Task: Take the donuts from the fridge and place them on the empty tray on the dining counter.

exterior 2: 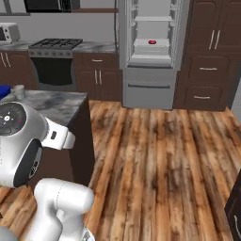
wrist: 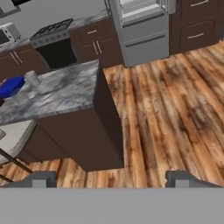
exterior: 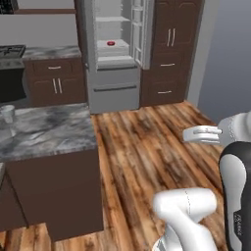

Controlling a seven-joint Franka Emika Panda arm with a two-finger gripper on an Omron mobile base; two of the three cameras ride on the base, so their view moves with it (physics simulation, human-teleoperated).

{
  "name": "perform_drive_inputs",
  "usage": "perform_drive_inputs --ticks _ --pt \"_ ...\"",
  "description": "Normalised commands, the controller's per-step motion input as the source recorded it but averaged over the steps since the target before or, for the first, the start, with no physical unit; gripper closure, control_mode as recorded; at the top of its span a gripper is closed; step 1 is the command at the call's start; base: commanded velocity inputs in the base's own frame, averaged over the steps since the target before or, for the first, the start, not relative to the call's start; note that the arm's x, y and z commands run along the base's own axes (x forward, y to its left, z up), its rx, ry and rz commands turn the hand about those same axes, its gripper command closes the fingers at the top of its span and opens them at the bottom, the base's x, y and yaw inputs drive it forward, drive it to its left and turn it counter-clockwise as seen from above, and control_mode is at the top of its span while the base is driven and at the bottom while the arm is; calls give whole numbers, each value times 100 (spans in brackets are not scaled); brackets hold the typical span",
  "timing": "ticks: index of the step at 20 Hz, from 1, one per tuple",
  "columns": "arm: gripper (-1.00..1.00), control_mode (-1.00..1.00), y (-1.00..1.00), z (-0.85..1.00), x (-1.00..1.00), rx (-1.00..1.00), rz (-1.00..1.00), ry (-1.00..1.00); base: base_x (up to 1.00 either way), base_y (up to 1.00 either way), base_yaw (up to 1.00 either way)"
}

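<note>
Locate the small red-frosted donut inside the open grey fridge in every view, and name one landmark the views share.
Left base view: the small red-frosted donut lies on a white shelf of the open grey fridge, top centre.
Right base view: it lies on the shelf, top right of centre.
Hand view: the donut cannot be made out; the fridge's upper part is cut off at the top edge.
Shared landmark: the grey-and-white marbled counter.

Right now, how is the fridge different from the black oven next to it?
The fridge is tall and light grey; the oven is low and dark-fronted. The fridge stands with its upper doors open, showing white shelves and a small red-topped thing inside; the oven is closed, with burners on top. Both stand along the back wall among brown cabinets.
</note>
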Motion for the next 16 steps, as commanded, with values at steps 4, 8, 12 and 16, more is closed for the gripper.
perform_drive_inputs --ticks 4,8,12,16 --pt "-100 100 0 0 0 0 0 0 52 -60 0" --pt "-100 100 0 0 0 0 0 0 100 -4 0" --pt "-100 100 0 0 0 0 0 0 100 -26 0" --pt "-100 100 0 0 0 0 0 0 100 -79 -1"
